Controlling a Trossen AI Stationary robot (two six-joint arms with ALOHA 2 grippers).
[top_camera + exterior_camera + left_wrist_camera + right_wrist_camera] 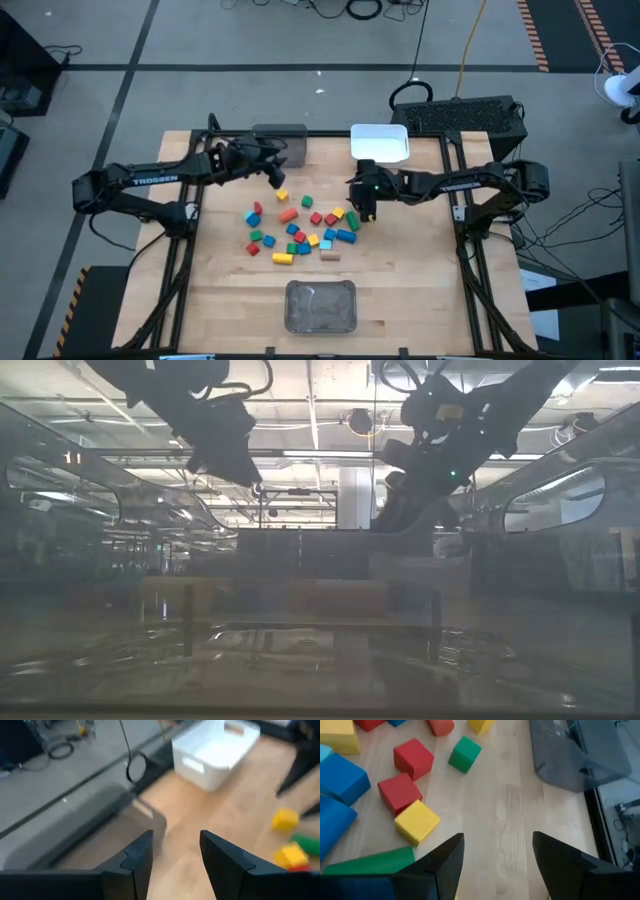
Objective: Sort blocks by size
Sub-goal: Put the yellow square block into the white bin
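The blocks [300, 230], small red, yellow, green, blue and tan pieces, lie scattered on the middle of the wooden table. My left gripper [276, 180] hovers open and empty at their far left edge, above bare wood [175, 845] near a yellow block [285, 818]. My right gripper [362, 212] hovers open and empty at their right edge. Its fingers [497, 845] stand over bare wood next to a yellow cube [417, 821], two red cubes [399, 792], a green cube [465, 753] and a green bar [370, 862].
A white bin [380, 142] stands at the far edge, right of centre, and also shows in the left wrist view [215, 750]. A grey bin [282, 140] stands at the far edge, left of centre. A clear grey bin [321, 305] stands near the front edge.
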